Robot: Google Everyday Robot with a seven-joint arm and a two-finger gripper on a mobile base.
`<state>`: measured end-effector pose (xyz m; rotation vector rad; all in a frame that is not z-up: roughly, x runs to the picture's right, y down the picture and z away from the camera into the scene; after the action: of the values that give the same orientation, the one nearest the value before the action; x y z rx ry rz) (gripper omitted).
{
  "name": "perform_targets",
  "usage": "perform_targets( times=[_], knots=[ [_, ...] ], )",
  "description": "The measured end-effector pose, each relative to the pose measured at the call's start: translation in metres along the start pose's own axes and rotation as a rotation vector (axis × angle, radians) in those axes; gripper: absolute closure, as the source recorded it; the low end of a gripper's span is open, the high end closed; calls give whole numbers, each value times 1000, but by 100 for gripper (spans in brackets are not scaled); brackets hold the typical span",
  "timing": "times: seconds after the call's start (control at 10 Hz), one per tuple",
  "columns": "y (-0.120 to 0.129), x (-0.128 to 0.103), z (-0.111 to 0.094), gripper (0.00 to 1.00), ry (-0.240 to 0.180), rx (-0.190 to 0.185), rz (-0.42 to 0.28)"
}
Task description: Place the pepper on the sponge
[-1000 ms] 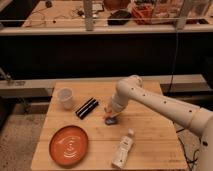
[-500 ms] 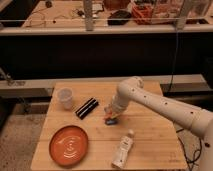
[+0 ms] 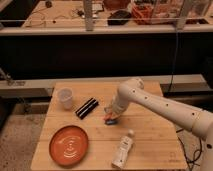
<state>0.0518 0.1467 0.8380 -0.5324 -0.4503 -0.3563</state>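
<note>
Nothing much moved: pincer stays down at sponge

Pincer [image 3: 111, 114] sits low over the one blue sponge [image 3: 115, 119]. The one pepper [image 3: 107, 120] is at its left edge; grip I cannot tell. On the bench [image 3: 150, 140]: one cup [image 3: 65, 97], one black bar [image 3: 86, 107], one plate [image 3: 69, 145], one bottle [image 3: 123, 148].

The gripper [image 3: 111, 116] is positioned mid-table [image 3: 155, 145], directly over the sponge [image 3: 110, 121]. From it, the bar [image 3: 86, 107] and, beyond it, the cup [image 3: 65, 97] are located at ten o'clock, the plate [image 3: 70, 145] at eight, and the bottle [image 3: 123, 149] at five.
</note>
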Motion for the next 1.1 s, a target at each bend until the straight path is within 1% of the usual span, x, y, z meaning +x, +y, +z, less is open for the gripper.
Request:
perform_targets(
  times=[0.5, 1.1],
  knots=[
    [2, -3, 0, 94, 3, 17, 8],
    [3, -7, 1, 94, 8, 26, 10]
  ],
)
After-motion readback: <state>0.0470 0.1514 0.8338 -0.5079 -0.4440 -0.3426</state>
